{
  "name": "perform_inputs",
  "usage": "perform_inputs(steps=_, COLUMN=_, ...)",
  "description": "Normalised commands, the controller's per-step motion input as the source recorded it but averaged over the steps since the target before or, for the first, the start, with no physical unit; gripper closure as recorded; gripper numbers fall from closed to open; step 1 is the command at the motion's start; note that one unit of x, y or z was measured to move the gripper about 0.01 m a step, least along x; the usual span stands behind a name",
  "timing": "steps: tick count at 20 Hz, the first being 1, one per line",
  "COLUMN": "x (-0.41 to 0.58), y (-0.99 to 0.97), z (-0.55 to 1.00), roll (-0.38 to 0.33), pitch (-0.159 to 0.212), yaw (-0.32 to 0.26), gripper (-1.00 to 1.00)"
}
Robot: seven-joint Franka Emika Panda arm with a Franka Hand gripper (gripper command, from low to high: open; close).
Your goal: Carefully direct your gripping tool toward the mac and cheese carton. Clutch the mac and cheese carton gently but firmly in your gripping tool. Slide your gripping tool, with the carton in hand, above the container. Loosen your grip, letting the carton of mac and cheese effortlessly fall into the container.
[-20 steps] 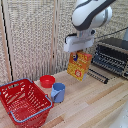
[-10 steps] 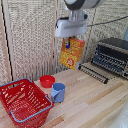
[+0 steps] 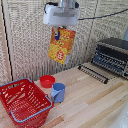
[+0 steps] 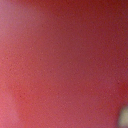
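Note:
My gripping tool (image 3: pixel 57 33) hangs high above the table near the exterior view's middle, shut on the top edge of the mac and cheese carton (image 3: pixel 62 45). The carton is orange-yellow with red patches and dangles tilted in the air, well above the blue mug. The container (image 3: pixel 24 102), a red lattice basket with a light blue-grey rim, stands on the table at the exterior view's lower left, to the left of and below the carton. The wrist view is filled by a blurred red-pink surface (image 4: pixel 60 60), too close to make out.
A small red bowl (image 3: pixel 47 81) and a blue mug (image 3: pixel 58 92) stand just right of the basket. A toaster oven (image 3: pixel 112 56) with its door folded down (image 3: pixel 93 73) sits at the exterior view's right. A slatted wall stands behind the wooden table (image 3: pixel 95 105).
The gripping tool has carried the hanging carton further up and toward the exterior view's left, away from the toaster oven.

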Motion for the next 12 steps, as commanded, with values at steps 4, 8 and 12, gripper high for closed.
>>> perform_inputs(steps=4, x=0.149, y=0.93, z=0.34, roll=0.019, pitch=0.131, yaw=0.011, gripper=1.00)
perform_inputs(steps=8, x=0.181, y=0.96, z=0.07, roll=0.000, pitch=0.151, yaw=0.000, gripper=1.00)
perform_inputs(steps=12, x=0.208, y=0.98, z=0.00, roll=0.000, pitch=0.144, yaw=0.000, gripper=1.00)
